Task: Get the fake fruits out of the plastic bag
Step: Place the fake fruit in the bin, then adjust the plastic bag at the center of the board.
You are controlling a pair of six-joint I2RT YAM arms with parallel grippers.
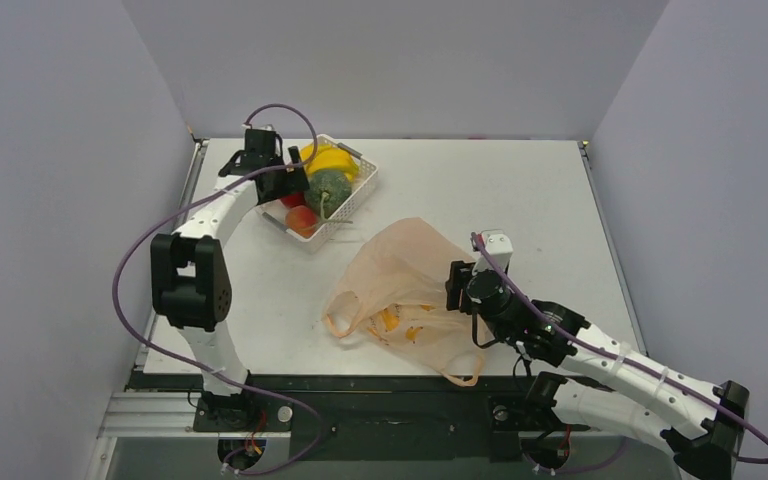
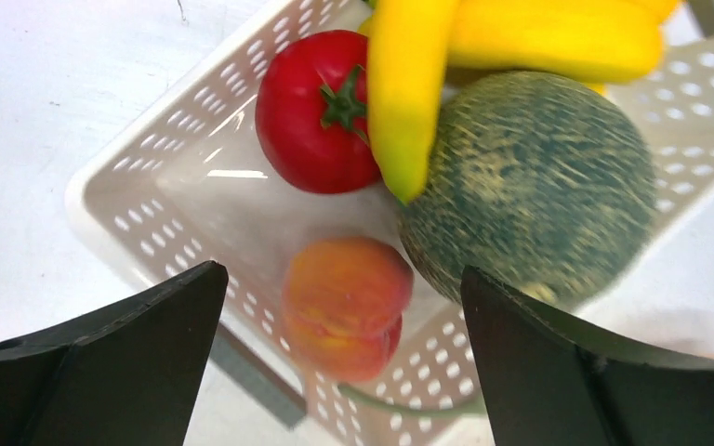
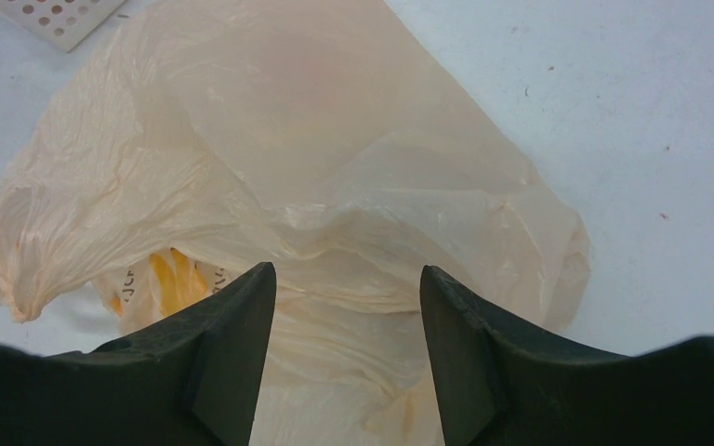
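The pale-orange plastic bag (image 1: 400, 270) lies crumpled mid-table, yellow prints showing through it; no fruit shows inside. My right gripper (image 1: 457, 285) sits at its right edge. In the right wrist view its jaws (image 3: 346, 269) stand apart over the bag's folds (image 3: 316, 139), gripping nothing that I can see. My left gripper (image 1: 288, 182) hovers over the white basket (image 1: 360, 185), jaws (image 2: 344, 274) wide open and empty. In the basket (image 2: 102, 186) lie a red fruit (image 2: 311, 111), a dark green melon (image 2: 530, 186) and yellow bananas (image 2: 409, 93).
An orange-pink peach (image 2: 344, 302), blurred, lies in the basket's near corner right below the left jaws. The basket stands at the table's back left. Grey walls close in the table on three sides.
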